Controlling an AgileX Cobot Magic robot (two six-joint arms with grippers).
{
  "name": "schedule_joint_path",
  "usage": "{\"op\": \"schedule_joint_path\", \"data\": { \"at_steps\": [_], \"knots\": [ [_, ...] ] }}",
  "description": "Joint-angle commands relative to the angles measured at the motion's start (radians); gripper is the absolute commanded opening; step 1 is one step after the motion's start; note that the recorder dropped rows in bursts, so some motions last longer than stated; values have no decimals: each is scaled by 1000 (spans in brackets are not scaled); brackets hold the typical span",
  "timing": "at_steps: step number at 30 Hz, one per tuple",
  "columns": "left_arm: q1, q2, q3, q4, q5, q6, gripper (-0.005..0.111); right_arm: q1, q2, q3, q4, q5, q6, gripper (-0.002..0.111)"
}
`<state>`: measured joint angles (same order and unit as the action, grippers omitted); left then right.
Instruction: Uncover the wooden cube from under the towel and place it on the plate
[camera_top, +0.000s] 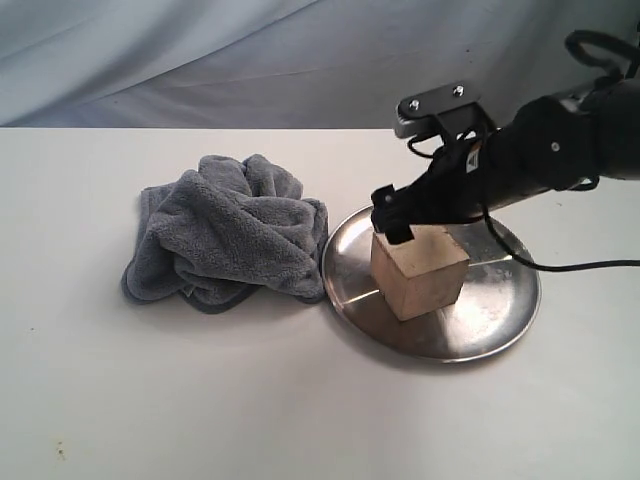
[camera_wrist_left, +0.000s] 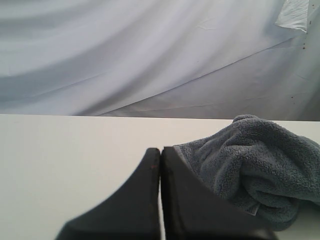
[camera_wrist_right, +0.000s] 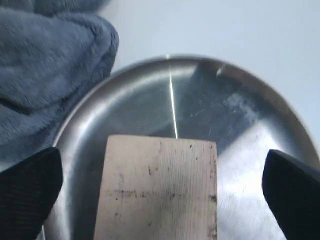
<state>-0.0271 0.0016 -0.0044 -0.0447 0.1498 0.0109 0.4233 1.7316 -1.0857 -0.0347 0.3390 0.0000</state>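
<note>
Pale tan wooden cube (camera_top: 418, 272) standing on the round, shiny stainless-steel plate (camera_top: 495, 305), toward its towel side. Right gripper (camera_wrist_right: 161, 190) straddles the cube, black fingers (camera_wrist_right: 30, 192) spread wide, clear of its faces. Crumpled dark grey fleece towel (camera_top: 230, 235) lies beside the plate, meeting its rim. Left gripper (camera_wrist_left: 160, 170) well away from the towel, fingers pressed together, empty.

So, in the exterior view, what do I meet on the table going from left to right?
The towel → the cube. The plate under the cube and the right fingers above it overlap it, so I leave them out.
</note>
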Motion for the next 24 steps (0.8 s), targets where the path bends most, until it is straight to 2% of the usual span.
{"op": "schedule_joint_path", "data": {
  "at_steps": [1,7,10,12,18,24],
  "knots": [
    [-1,-2,4,1,-4,-2,1,-5,-92,3,-33,-55,8,105],
    [-1,-2,4,1,-4,0,1,-5,-153,3,-33,-104,8,104],
    [-1,-2,4,1,-4,0,1,-5,-162,20,-33,-147,8,97],
    [-1,-2,4,1,-4,0,1,-5,-169,50,-33,-195,8,85],
    [-1,-2,4,1,-4,0,1,-5,-194,164,-33,-353,8,35],
    [-1,-2,4,1,-4,-3,1,-8,-251,263,-33,-530,8,2]
  ]
}}
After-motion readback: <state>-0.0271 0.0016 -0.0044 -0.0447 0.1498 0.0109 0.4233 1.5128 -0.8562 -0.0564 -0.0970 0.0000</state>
